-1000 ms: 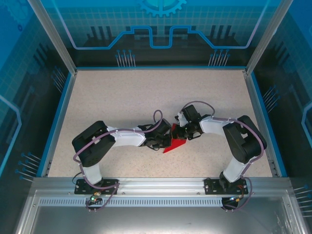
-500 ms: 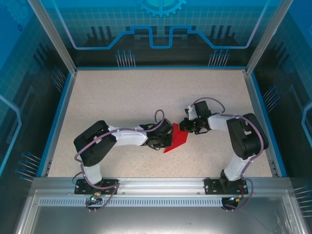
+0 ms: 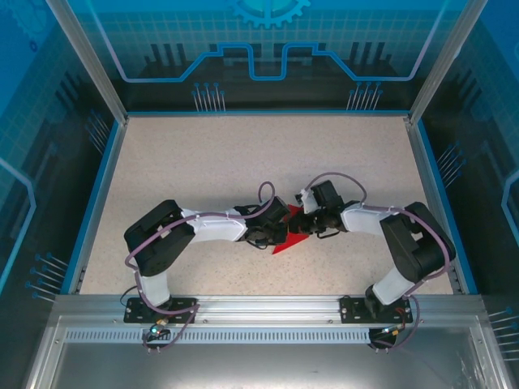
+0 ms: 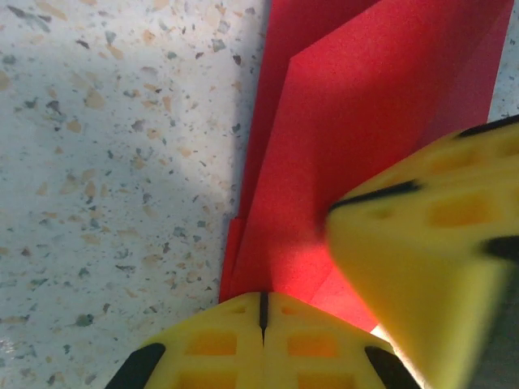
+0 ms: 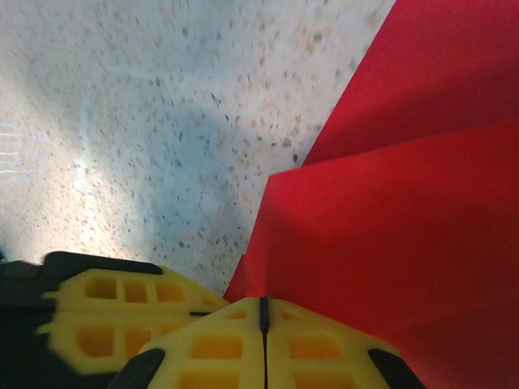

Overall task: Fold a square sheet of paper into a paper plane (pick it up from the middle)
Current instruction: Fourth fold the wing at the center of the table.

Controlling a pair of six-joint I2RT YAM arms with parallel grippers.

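Though shut, left pincer (image 4: 262, 301) on paper (image 4: 349, 138).

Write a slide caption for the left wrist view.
Shut left hand rests on the folded red paper, the right hand beside it, on a speckled table.

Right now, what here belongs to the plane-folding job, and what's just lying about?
Job: partly folded red paper; left fingers and right fingers, both shut, tips over the paper.
Not the job: speckled tabletop; blue enclosure walls.

Plain bright red paper (image 4: 365, 121); yellow jaws; beige speckled table (image 4: 105, 162)
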